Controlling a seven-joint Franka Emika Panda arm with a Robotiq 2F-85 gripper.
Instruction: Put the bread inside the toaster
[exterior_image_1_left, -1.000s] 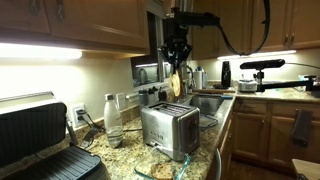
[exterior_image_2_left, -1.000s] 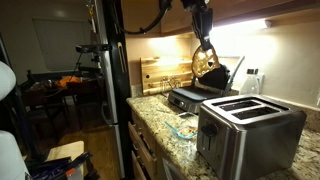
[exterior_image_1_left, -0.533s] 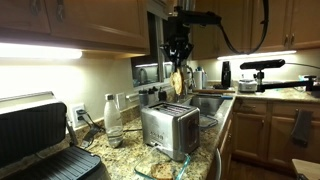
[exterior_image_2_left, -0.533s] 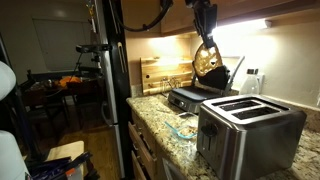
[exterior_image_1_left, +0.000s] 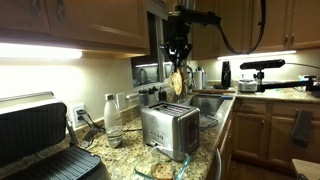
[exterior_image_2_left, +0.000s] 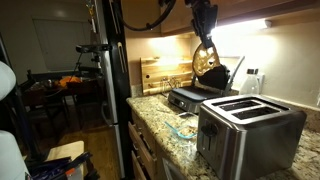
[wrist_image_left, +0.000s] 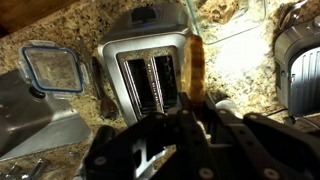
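Observation:
My gripper (exterior_image_1_left: 177, 62) is shut on the bread (exterior_image_1_left: 177, 82), a tan slice with a brown crust that hangs edge-down in the air. It hangs above the brushed steel toaster (exterior_image_1_left: 168, 128), well clear of its top. In an exterior view the gripper (exterior_image_2_left: 206, 42) holds the bread (exterior_image_2_left: 208, 60) behind and above the toaster (exterior_image_2_left: 248, 130). In the wrist view the bread (wrist_image_left: 193, 68) hangs from the gripper (wrist_image_left: 188, 118) just right of the toaster (wrist_image_left: 148, 70), whose two slots are open and empty.
A black-and-silver contact grill (exterior_image_1_left: 38, 140) stands open in the near corner and shows in an exterior view (exterior_image_2_left: 203, 92). A clear container (wrist_image_left: 51, 67) and a water bottle (exterior_image_1_left: 113, 120) sit on the granite counter. A sink (exterior_image_1_left: 210, 103) lies beyond the toaster.

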